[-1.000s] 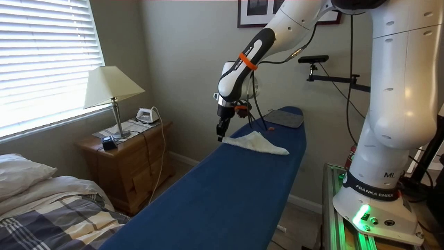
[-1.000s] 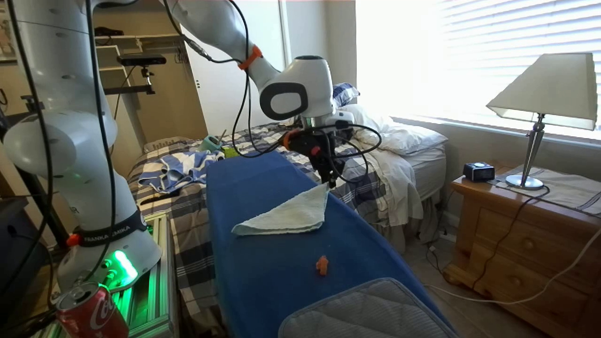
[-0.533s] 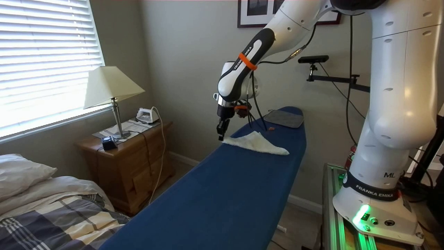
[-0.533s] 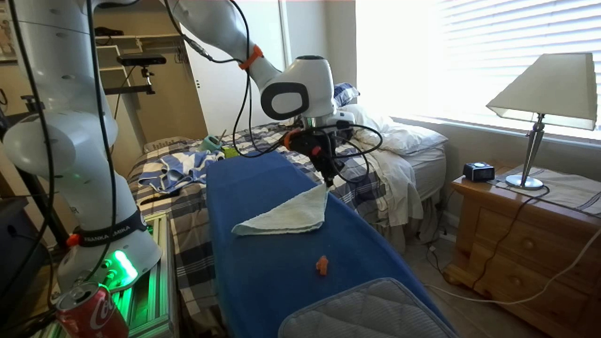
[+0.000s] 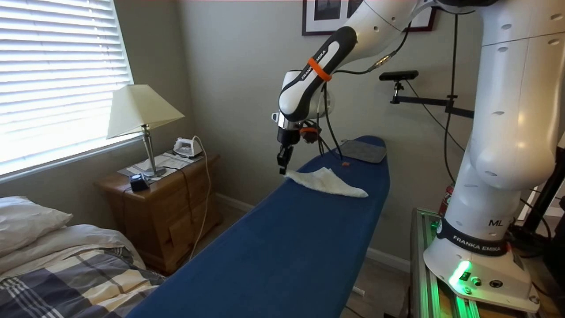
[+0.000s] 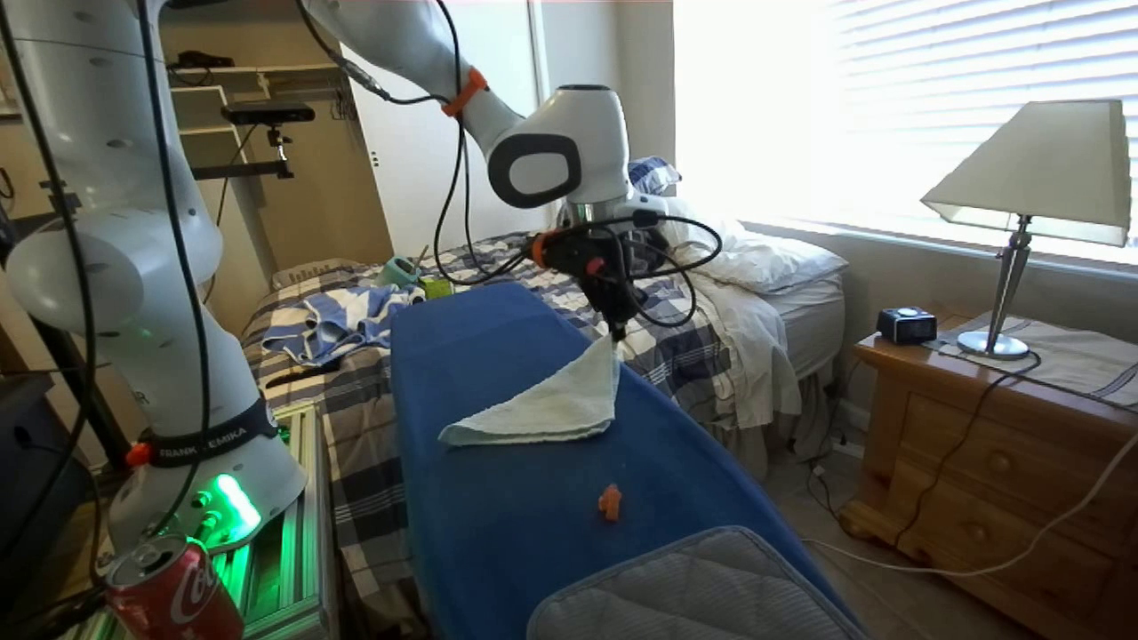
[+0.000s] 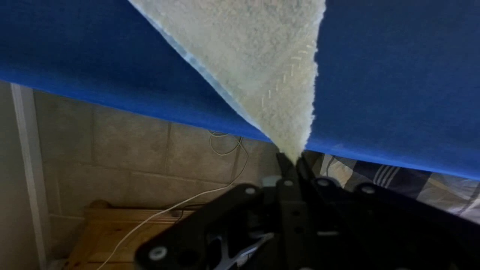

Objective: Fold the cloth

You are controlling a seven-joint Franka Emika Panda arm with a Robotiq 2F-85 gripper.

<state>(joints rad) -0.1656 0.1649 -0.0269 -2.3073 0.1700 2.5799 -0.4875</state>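
In an exterior view, the cloth (image 6: pixel 547 407), thin and white, is spread in a roughly triangular shape on the ironing board (image 6: pixel 498 502), with one point directed toward eight o'clock. At the opposite corner, between one and two o'clock, the fabric is grasped by the end effector (image 7: pixel 294 159), whose jaws are clenched on it. In the wrist view that corner is seen drawn narrow toward five to six o'clock and held beyond the board's long edge. Pale stitches are shown toward the cloth's four o'clock, and a thin bluish strip along its eight o'clock side.

From the cloth, at five o'clock, a small orange object (image 6: pixel 610 503) is set on the ironing board; near it, but apart, a grey quilted pad (image 6: pixel 702 591) is placed. At three o'clock the wooden nightstand (image 6: pixel 951 418) is seen, by which a lamp (image 6: pixel 1040 169) and a small black device (image 6: pixel 907 326) are carried. At eight o'clock a red can (image 6: pixel 173 587) is shown; at ten, a striped towel (image 6: pixel 342 322) is bunched on the plaid bed (image 6: pixel 364 409).
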